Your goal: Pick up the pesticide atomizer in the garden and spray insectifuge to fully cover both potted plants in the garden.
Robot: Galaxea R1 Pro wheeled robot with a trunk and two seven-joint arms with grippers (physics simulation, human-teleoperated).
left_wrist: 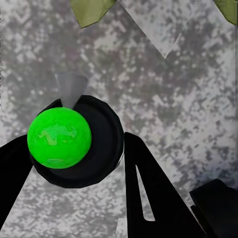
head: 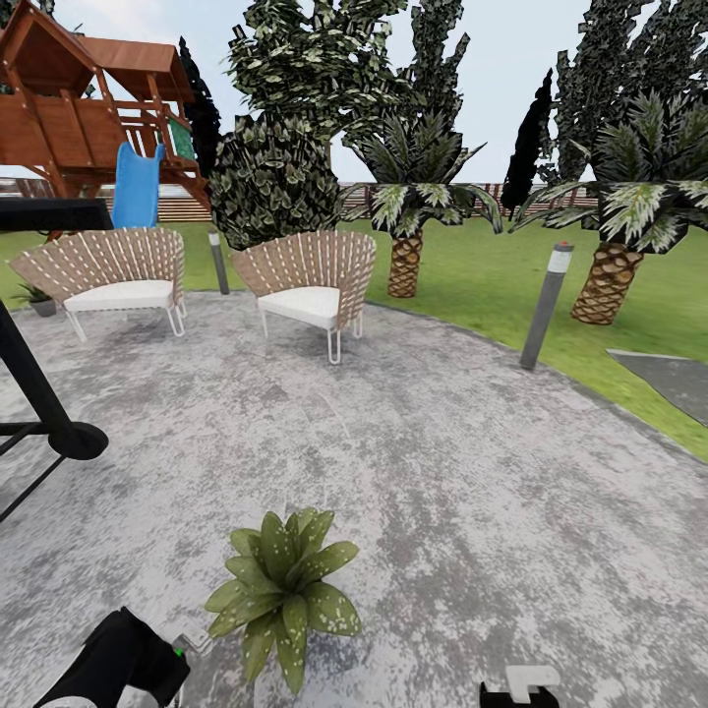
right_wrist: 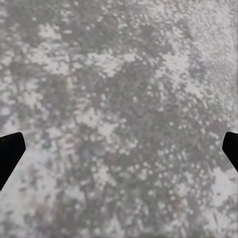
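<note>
- The left gripper [left_wrist: 74, 163] is closed around the atomizer [left_wrist: 74, 144], so pickup looks done.
- It hovers just beside the near plant [head: 283, 590] on the paving [head: 442, 472].
- Right gripper [right_wrist: 119, 148] spread wide, empty.
- The second plant [head: 35, 296], at the paving's far-left edge, likely awaits spraying.

A mottled grey paved patio [head: 413, 462] meets green lawn [head: 492, 265]. Two woven chairs [head: 310, 280] stand before palms [head: 408, 211], bollard lights [head: 547, 305] and a wooden playset [head: 79, 108].

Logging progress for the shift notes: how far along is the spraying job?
Done: the left gripper holds the pesticide atomizer. In hand: it sits beside the near potted plant, leaves at the wrist view's edge. Left: covering that plant, then the second potted plant by the far chair.
</note>
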